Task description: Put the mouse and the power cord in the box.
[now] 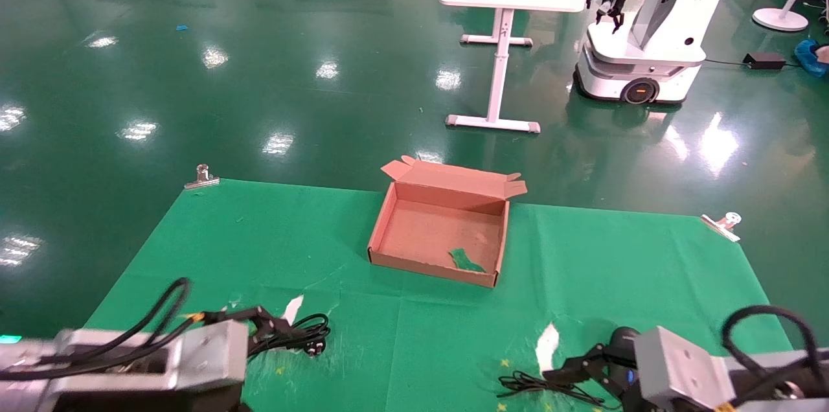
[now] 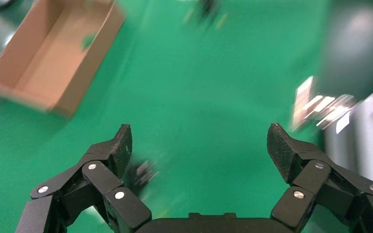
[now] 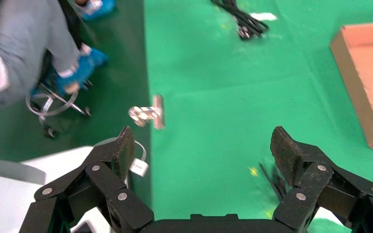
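Both hands are spread, holding nothing: left hand (image 1: pixel 269 328) near the power cord (image 1: pixel 304 334), right hand (image 1: pixel 583 370) by the mouse (image 1: pixel 623 337). The box (image 1: pixel 382 227) holds neither. Loose cable coils could snag or slip a pinch.

Right pincer (image 3: pixel 201 145) spread wide over green cloth (image 3: pixel 233 87) — box (image 3: pixel 364 77) nearby, power cord (image 3: pixel 243 19) beyond.

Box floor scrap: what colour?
Green, the scrap lies on the brown cardboard box floor near its front wall. Head view shows it best.
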`<state>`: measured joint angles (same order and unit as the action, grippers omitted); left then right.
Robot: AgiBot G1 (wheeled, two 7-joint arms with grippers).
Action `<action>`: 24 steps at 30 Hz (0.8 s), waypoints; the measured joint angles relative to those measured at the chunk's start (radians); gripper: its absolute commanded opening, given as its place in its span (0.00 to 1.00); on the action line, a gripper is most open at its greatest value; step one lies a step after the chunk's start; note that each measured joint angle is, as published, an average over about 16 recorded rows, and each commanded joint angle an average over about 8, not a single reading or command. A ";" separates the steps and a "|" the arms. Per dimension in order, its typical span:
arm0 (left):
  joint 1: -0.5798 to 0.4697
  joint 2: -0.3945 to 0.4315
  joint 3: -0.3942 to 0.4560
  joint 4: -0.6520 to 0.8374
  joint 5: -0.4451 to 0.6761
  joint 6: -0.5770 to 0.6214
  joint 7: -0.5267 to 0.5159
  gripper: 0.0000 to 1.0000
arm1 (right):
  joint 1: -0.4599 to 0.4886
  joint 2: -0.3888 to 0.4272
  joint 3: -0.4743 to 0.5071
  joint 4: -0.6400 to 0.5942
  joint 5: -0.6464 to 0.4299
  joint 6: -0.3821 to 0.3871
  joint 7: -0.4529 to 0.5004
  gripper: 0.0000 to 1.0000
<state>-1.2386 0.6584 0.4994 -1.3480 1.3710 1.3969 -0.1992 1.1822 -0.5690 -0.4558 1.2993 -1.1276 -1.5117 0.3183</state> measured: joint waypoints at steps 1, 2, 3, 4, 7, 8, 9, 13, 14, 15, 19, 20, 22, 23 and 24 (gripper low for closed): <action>-0.007 0.004 0.007 0.000 0.021 -0.005 0.000 1.00 | 0.004 -0.002 -0.004 -0.001 -0.009 0.001 0.003 1.00; -0.012 0.007 0.013 0.001 0.040 -0.009 0.000 1.00 | 0.006 -0.003 -0.007 -0.002 -0.015 0.002 0.005 1.00; -0.017 0.011 0.018 0.001 0.058 -0.014 0.001 1.00 | 0.008 -0.004 -0.010 -0.002 -0.021 0.002 0.006 1.00; -0.021 0.014 0.023 0.002 0.072 -0.018 0.002 1.00 | 0.010 -0.004 -0.012 -0.003 -0.025 0.002 0.006 1.00; -0.029 0.022 0.035 0.003 0.110 -0.029 0.005 1.00 | 0.009 -0.004 -0.015 -0.005 -0.028 0.002 0.004 1.00; -0.032 0.025 0.040 0.004 0.126 -0.034 0.003 1.00 | 0.009 -0.004 -0.016 -0.005 -0.029 0.002 0.003 1.00; -0.034 0.029 0.044 0.005 0.140 -0.038 0.000 1.00 | 0.008 -0.005 -0.016 -0.005 -0.029 0.002 0.002 1.00; -0.041 0.050 0.065 0.015 0.207 -0.057 -0.024 1.00 | 0.001 -0.004 -0.015 -0.005 -0.023 0.005 0.000 1.00; -0.045 0.059 0.073 0.018 0.233 -0.066 -0.033 1.00 | 0.000 -0.003 -0.016 -0.004 -0.024 0.006 0.000 1.00; -0.047 0.068 0.081 0.021 0.259 -0.075 -0.043 1.00 | -0.001 -0.003 -0.016 -0.004 -0.023 0.007 0.000 1.00; -0.058 0.113 0.116 0.036 0.377 -0.115 -0.097 1.00 | -0.007 0.001 -0.015 0.002 -0.020 0.012 0.002 1.00; -0.062 0.126 0.126 0.041 0.409 -0.126 -0.113 1.00 | -0.008 0.002 -0.014 0.004 -0.020 0.014 0.004 1.00; -0.069 0.154 0.144 0.054 0.471 -0.147 -0.145 1.00 | -0.009 0.005 -0.013 0.008 -0.019 0.017 0.007 1.00; -0.073 0.168 0.152 0.061 0.502 -0.158 -0.160 1.00 | -0.009 0.007 -0.013 0.010 -0.019 0.018 0.008 1.00; -0.076 0.183 0.161 0.068 0.532 -0.169 -0.174 1.00 | -0.010 0.008 -0.012 0.013 -0.018 0.020 0.010 1.00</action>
<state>-1.3149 0.8409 0.6604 -1.2802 1.9031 1.2281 -0.3737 1.1723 -0.5606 -0.4681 1.3119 -1.1459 -1.4920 0.3282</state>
